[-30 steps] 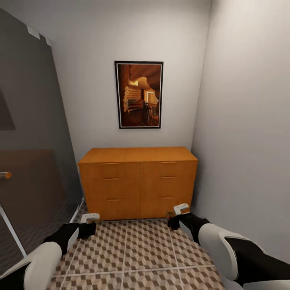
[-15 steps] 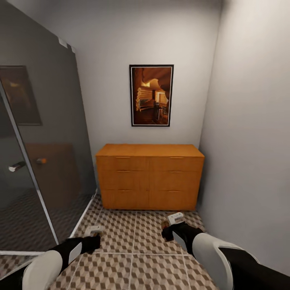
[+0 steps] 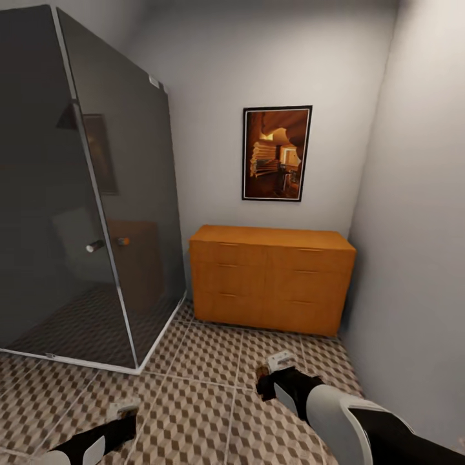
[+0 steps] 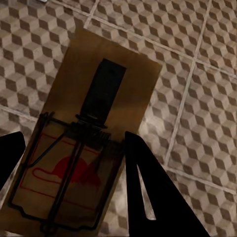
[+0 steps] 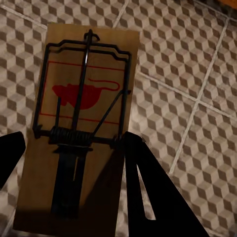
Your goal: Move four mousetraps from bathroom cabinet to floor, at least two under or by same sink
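Mousetraps pinched in both sets of jaws, one per arm, above the bathroom floor (image 3: 194,400).
Left jaws (image 4: 74,148) pressed onto a tan mousetrap (image 4: 91,133), dark fingers (image 4: 148,192) flanking the board, red mouse print and wire spring nearest the wrist, black plate pointing away. Right jaws (image 5: 74,148) likewise clamped on a second mousetrap (image 5: 84,123), red print and wire bow on the far half, spring coil level with the fingers. Cube-pattern tiles with pale grout beneath both boards. From the head: right gripper (image 3: 274,371) low above tiles, left gripper (image 3: 123,413) near the lower edge. Orange-brown cabinet (image 3: 271,278) against the far wall, drawers shut; framed picture (image 3: 276,154) above it; dark glass shower enclosure (image 3: 77,194) to the left.
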{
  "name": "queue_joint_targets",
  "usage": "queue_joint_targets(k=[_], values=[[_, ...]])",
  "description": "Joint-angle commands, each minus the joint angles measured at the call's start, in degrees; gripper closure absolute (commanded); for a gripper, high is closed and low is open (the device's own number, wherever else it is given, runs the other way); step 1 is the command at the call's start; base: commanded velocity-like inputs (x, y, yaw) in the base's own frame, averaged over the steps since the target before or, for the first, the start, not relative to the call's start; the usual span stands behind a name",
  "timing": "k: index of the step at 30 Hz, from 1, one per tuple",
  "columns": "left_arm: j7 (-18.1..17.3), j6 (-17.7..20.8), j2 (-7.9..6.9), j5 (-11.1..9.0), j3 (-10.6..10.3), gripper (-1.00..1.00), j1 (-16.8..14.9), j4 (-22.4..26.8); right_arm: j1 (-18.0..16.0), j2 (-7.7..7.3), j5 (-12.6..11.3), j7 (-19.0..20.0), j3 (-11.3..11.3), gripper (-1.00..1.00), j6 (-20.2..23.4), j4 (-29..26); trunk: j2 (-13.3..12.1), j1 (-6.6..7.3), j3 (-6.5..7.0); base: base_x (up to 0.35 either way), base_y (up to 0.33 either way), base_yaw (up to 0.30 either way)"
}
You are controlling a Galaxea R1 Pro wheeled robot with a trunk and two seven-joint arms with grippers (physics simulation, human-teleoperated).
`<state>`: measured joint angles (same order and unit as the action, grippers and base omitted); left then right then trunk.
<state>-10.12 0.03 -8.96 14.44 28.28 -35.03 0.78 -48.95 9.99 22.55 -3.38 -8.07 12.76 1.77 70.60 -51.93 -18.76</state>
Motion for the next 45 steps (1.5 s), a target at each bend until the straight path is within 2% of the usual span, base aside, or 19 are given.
queue_joint_targets(k=[1, 4, 7, 9, 17, 41, 45], values=[[-0.45, -0.43, -0.2, 0.0, 0.54, 1.0, 0.43, 0.02, 0.11, 0.01, 0.49, -0.38, -0.48, 1.0, 0.05, 0.13, 0.05, 0.01, -0.06, -0.077, 0.0, 0.284], [-0.49, -2.52, -0.7, -2.62, 0.54, 1.0, 1.72, 0.02, 1.24, 0.01, 0.62, -0.46, -0.47, 1.0, -0.01, 0.13, 0.05, 0.01, -0.06, -0.044, 0.0, 0.284], [-0.55, -6.25, -1.03, -5.73, 0.49, 1.0, 3.46, -0.05, 2.66, 0.01, 0.74, -0.55, -0.46, 1.0, -0.17, 0.09, 0.05, 0.01, -0.06, -0.013, 0.0, 0.209], [-0.53, -7.32, -1.13, -6.31, 0.52, 1.0, 3.88, -0.07, 2.9, 0.01, 0.71, -0.46, -0.46, 1.0, -0.23, 0.08, 0.05, 0.01, -0.06, -0.003, 0.0, 0.061], [-0.46, -8.06, -0.85, -6.68, 0.47, 1.0, 4.16, -0.07, 3.06, 0.01, 0.59, -0.01, -0.46, 1.0, -0.01, 0.08, 0.05, 0.01, -0.06, -0.001, 0.0, 0.177], [-0.53, -8.3, -0.81, -6.8, 0.46, 1.0, 4.18, -0.1, 3.07, 0.01, 0.9, -0.54, -0.46, 1.0, -0.01, 0.04, 0.05, 0.01, -0.06, 0.0, 0.0, 0.297], [-0.58, -9.52, -0.8, -6.85, 0.46, 1.0, 4.18, -0.15, 3.07, 0.01, 0.92, -0.57, -0.46, 1.0, -0.02, 0.01, 0.05, 0.01, -0.06, 0.0, 0.0, 0.3]])
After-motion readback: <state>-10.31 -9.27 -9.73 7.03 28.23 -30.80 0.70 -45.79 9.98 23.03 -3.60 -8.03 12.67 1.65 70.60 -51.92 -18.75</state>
